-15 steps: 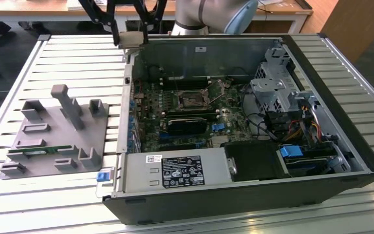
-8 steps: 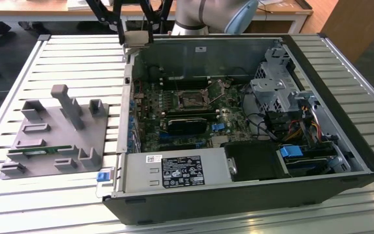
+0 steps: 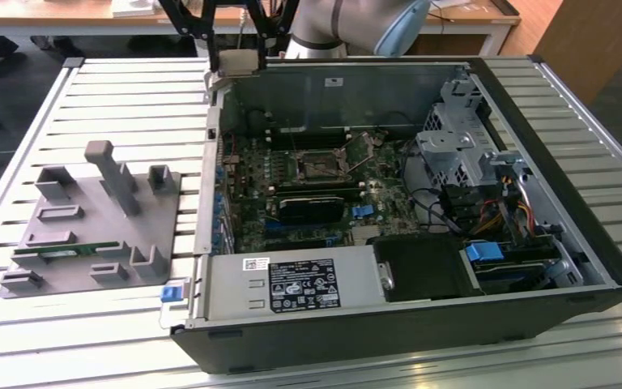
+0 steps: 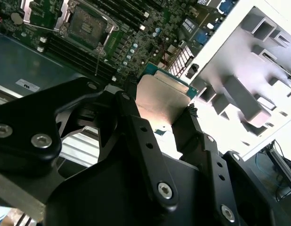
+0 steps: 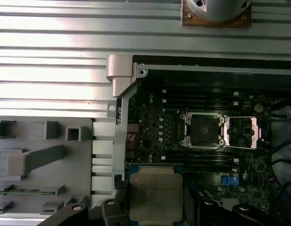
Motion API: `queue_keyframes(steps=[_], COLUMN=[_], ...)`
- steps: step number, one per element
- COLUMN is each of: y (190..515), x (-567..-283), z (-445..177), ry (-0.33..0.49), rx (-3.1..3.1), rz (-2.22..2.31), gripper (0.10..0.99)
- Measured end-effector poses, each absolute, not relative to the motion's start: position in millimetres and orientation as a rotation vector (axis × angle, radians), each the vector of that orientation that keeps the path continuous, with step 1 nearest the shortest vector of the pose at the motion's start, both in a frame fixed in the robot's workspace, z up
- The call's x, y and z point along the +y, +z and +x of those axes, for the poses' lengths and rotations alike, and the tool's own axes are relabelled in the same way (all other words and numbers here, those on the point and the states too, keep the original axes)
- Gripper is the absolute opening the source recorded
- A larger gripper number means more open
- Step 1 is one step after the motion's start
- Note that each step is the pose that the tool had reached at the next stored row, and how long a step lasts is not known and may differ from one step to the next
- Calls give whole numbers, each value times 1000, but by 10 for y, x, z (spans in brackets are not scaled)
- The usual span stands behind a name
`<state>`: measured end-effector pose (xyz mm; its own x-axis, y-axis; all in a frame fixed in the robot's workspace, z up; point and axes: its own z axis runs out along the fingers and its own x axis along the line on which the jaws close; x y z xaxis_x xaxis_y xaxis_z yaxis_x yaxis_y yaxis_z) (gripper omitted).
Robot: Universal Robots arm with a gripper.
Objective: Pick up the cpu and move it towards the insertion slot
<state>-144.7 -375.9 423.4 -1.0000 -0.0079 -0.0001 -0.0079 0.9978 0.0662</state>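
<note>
My gripper (image 4: 159, 115) is shut on the cpu (image 4: 162, 99), a flat square chip with a silver top and green edge. Black fingers (image 4: 131, 122) press on two opposite sides of it. In the first wrist view the cpu (image 5: 155, 190) hangs over the motherboard near the case's side wall, a short way from the insertion slot (image 5: 202, 129). That slot is a square socket with a silvery frame and dark centre, its cover swung open beside it. In the exterior view the gripper (image 3: 236, 63) hovers above the case's far corner on that view's left, with the insertion slot (image 3: 317, 162) further in.
The open computer case (image 3: 549, 186) lies on a slatted metal table (image 3: 127, 89). A grey fixture block (image 3: 84, 219) with a green memory stick (image 3: 68, 252) sits beside it. Inside are a black card (image 3: 311, 207), cables, a drive cage (image 3: 457, 150) and a power supply (image 3: 289, 285).
</note>
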Motion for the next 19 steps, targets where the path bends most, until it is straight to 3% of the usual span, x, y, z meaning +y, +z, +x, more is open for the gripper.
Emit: queue_keyframes(steps=[19], y=[4230], x=[-3662], z=[-1171], ry=[-104], rx=[-3140], rz=[12], gripper=[545])
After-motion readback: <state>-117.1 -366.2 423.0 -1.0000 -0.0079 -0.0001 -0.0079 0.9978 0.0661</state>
